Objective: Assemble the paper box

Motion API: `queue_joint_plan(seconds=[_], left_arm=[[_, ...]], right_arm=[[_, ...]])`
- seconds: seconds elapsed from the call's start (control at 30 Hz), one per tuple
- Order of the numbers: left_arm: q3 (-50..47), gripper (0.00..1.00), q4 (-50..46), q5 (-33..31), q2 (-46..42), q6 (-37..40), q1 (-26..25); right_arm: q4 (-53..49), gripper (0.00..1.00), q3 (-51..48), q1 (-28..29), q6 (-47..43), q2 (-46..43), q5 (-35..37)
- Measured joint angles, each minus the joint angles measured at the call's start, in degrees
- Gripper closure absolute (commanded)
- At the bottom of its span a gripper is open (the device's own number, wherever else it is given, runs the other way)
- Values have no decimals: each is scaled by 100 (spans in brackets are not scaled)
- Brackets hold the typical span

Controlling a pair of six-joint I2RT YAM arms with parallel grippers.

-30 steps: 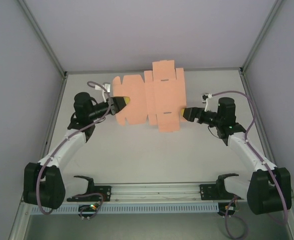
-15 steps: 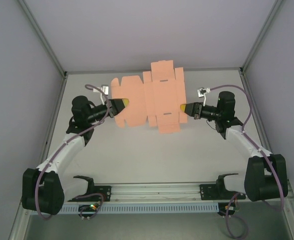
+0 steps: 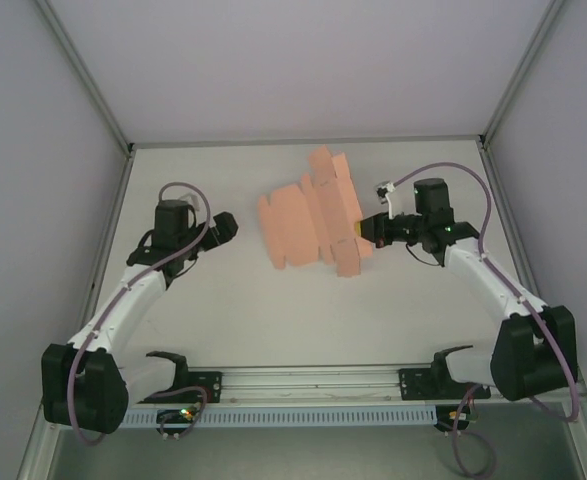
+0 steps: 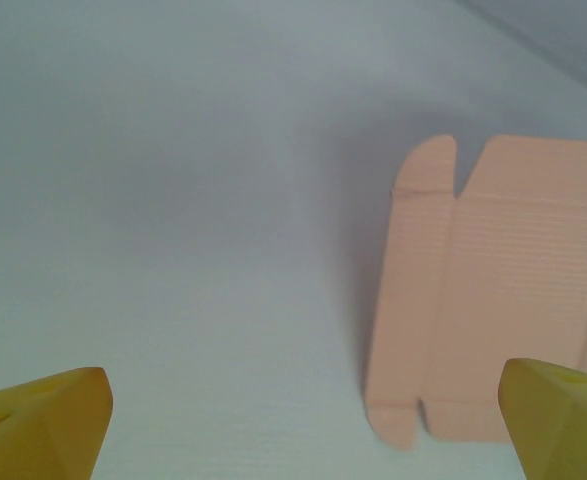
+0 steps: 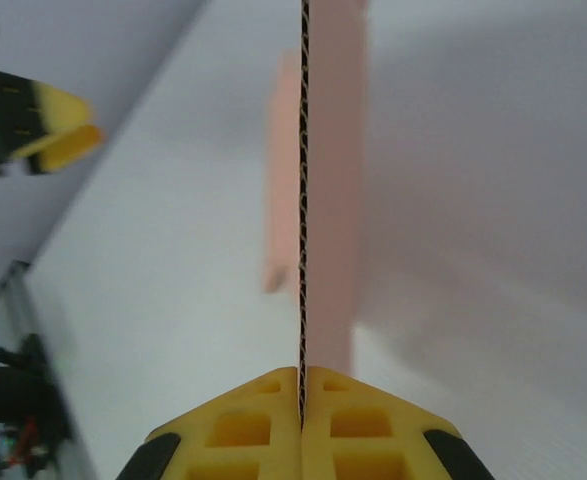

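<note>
Paper box (image 3: 308,220) in right hand (image 3: 363,229), table (image 3: 273,305) beneath

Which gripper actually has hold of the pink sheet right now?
The right gripper, shut on the edge of the paper box. The left gripper is open and apart from it.

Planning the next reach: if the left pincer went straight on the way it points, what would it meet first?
Likely the near edge of the paper box, though it sits right of centre; depth is unclear.
</note>
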Motion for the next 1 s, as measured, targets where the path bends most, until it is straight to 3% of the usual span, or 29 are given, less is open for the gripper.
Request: queue_joint_plan(seconds=[0.2,0.4,0.77,1.0], left_arm=[[11,0,-144,-37,162,186,-9],[140,0,-11,162,503,256,-136],[673,0,254,874,1071,293,-352],[1390,0,372,1338,1499,293,-682]], right_arm=[[-1062,100,872,793,-1399,1145,2426],[-540,100,1067,1700,-3324,1696,4638],[2592,100,-374,2750,-5984,1921,5744],[4166,100,-844,3008,-6612,2105,6304]])
